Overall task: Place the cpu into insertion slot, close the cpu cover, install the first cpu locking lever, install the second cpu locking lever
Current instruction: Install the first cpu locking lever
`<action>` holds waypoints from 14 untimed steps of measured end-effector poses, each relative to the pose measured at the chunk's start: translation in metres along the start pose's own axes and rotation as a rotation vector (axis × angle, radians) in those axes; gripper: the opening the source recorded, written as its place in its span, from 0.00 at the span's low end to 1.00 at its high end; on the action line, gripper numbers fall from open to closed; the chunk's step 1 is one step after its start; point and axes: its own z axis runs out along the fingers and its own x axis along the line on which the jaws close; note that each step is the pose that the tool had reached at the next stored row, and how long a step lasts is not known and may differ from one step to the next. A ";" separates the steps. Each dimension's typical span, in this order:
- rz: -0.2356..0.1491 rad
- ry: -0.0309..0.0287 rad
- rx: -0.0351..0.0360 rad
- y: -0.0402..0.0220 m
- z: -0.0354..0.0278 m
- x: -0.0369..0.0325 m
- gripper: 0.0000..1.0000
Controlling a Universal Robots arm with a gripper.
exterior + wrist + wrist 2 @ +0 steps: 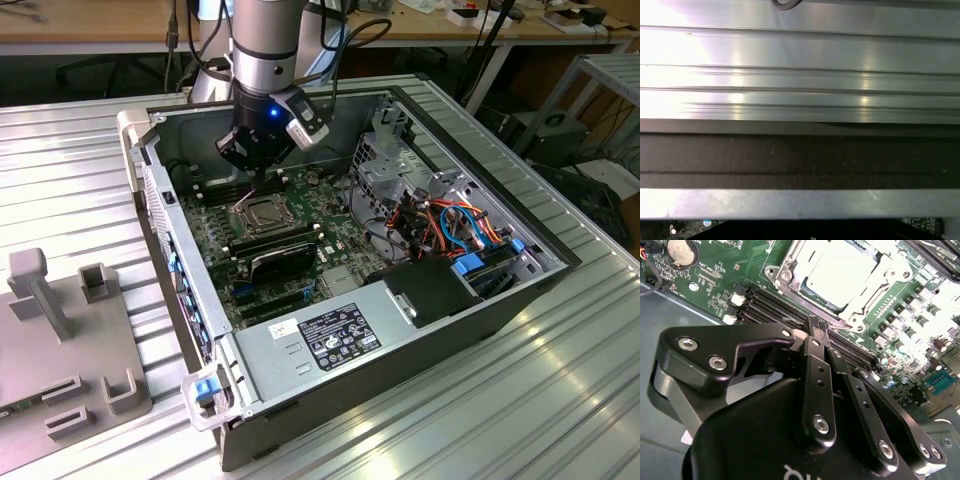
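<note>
The gripper [262, 172] hangs inside the open case [500, 300], just above the far edge of the slot [262, 213], on the side away from the power supply [320, 335]. In the second wrist view its fingers [815, 370] run side by side, pressed nearly together, their tips [819, 326] reaching down to a thin wire lever [840, 326] at the slot's edge; whether they actually pinch the lever I cannot tell.

The cpu [837, 272] lies seated in the slot, its pale metal top glaring bright. The cover [790, 270] lies flat around it, framing the top through its window.

Around the slot on the green board [215, 235]:
- long black memory slots [765, 302] run just beside the slot, between it and the gripper body in the second wrist view;
- a coin cell [680, 251] sits well off from the slot;
- rows of capacitors [910, 332] stand on another side of the slot;
- a black card [283, 258] lies between the slot and the power supply.

Beyond the board from the slot, toward the exterior view's right, coloured cables [455, 225] tangle beside a metal drive cage [385, 170]. A grey fixture [60, 340] stands outside the case on the ribbed table [480, 420].
</note>
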 end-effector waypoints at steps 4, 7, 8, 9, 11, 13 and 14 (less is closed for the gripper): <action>0.000 0.0000 0.0000 0.0000 0.0010 -0.0035 0.11; 0.000 0.0000 0.0000 -0.0001 0.0033 -0.0059 0.11; 0.000 -0.0001 0.0000 -0.0001 0.0040 -0.0061 0.11; 0.000 -0.0001 0.0001 -0.0001 0.0049 -0.0062 0.11; 0.000 -0.0001 0.0000 -0.0001 0.0068 -0.0066 0.11; 0.000 0.0000 0.0001 -0.0001 0.0097 -0.0073 0.11; 0.000 0.0000 0.0000 -0.0001 0.0105 -0.0077 0.11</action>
